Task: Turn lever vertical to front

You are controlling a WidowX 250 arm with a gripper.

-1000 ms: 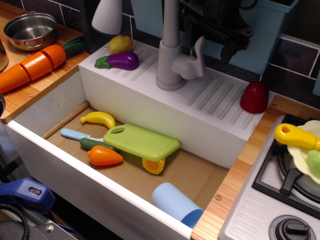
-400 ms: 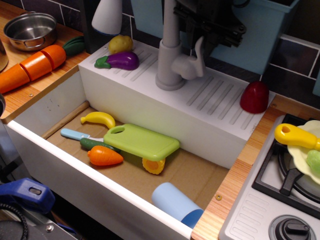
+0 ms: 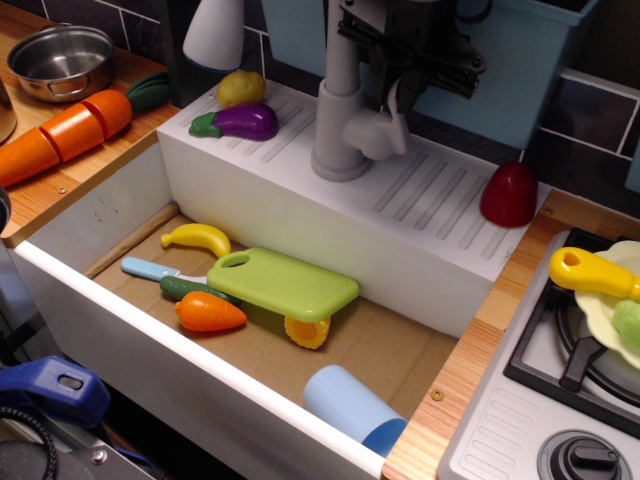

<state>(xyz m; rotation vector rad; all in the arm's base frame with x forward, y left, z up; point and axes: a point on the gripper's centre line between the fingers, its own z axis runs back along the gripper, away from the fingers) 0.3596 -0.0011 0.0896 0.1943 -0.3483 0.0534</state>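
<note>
The lever (image 3: 398, 110) is a thin light-grey stick standing upright on a rounded knob (image 3: 368, 134) at the right side of the grey tap column (image 3: 338, 110). My black gripper (image 3: 405, 72) hangs from the top edge right over the lever. Its dark fingers sit to the left and right of the lever's tip and hide the tip. They look spread and not pressed onto the stick. The gripper's upper body is cut off by the frame.
A purple eggplant (image 3: 240, 121) and a red dome (image 3: 509, 193) lie on the white drain ledge (image 3: 420, 215). The sink basin below holds a banana (image 3: 197, 238), a green cutting board (image 3: 285, 283), a carrot (image 3: 208, 312) and a blue cup (image 3: 350, 408). A stove (image 3: 500, 440) is at the right. A blue bin (image 3: 530, 70) stands behind the tap.
My gripper has moved left and slightly down, from the right of the lever to directly over its tip. The lever still stands upright.
</note>
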